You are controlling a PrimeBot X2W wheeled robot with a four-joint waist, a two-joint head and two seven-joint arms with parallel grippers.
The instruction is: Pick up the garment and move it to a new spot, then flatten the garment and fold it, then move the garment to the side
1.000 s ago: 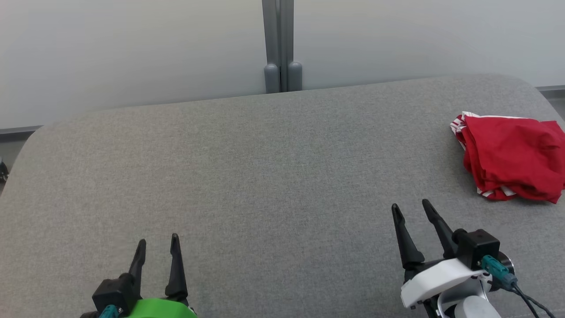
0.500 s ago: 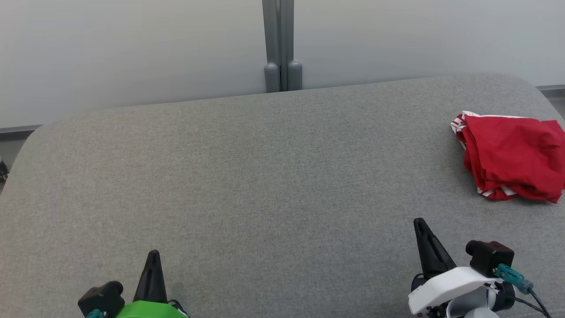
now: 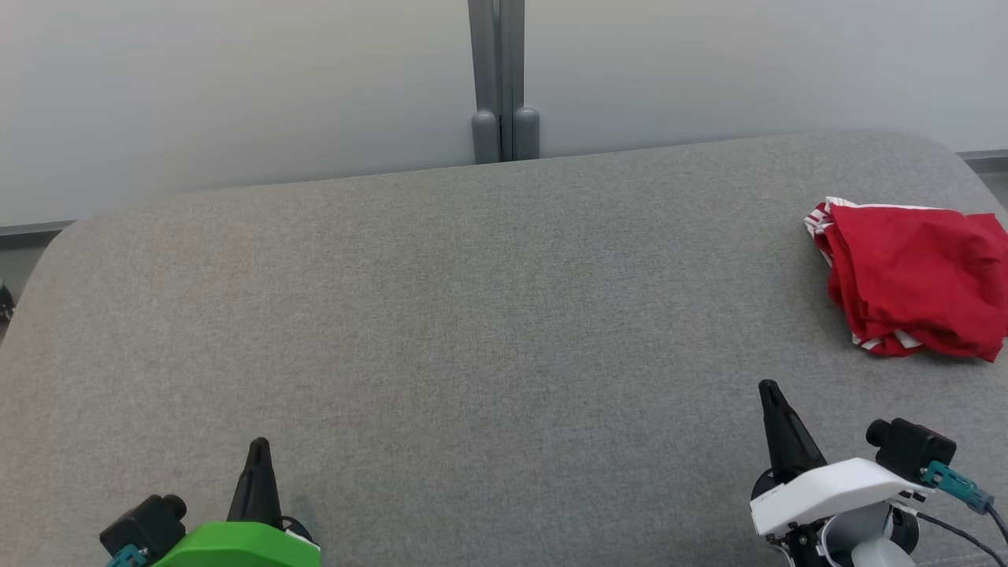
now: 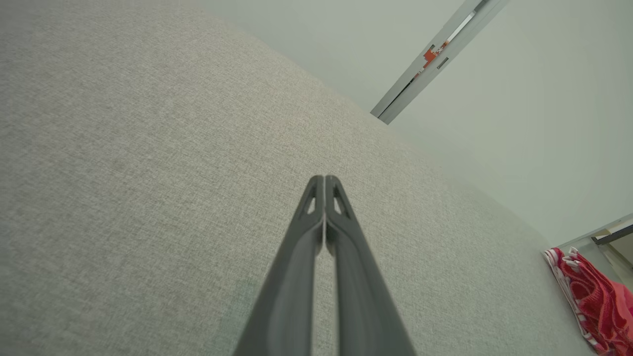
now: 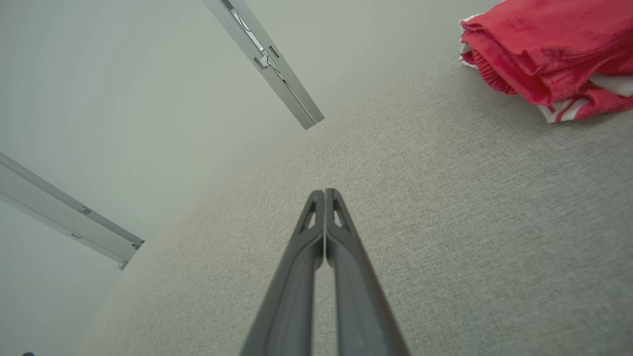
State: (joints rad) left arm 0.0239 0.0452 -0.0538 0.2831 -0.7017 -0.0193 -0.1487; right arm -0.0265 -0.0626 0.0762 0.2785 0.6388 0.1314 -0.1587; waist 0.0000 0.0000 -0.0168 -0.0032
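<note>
Looking lengthwise, wrist views show left gripper (image 4: 324, 179) and right gripper (image 5: 324, 192) closed, empty.

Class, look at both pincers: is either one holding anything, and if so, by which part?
Nothing is held. The left pincer and the right pincer are both shut with nothing between their fingers. The red garment lies apart on the grey surface.

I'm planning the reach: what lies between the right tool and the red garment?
Only bare grey upholstery lies between the right tool and the red garment; the head view and the right wrist view both show it.
</note>
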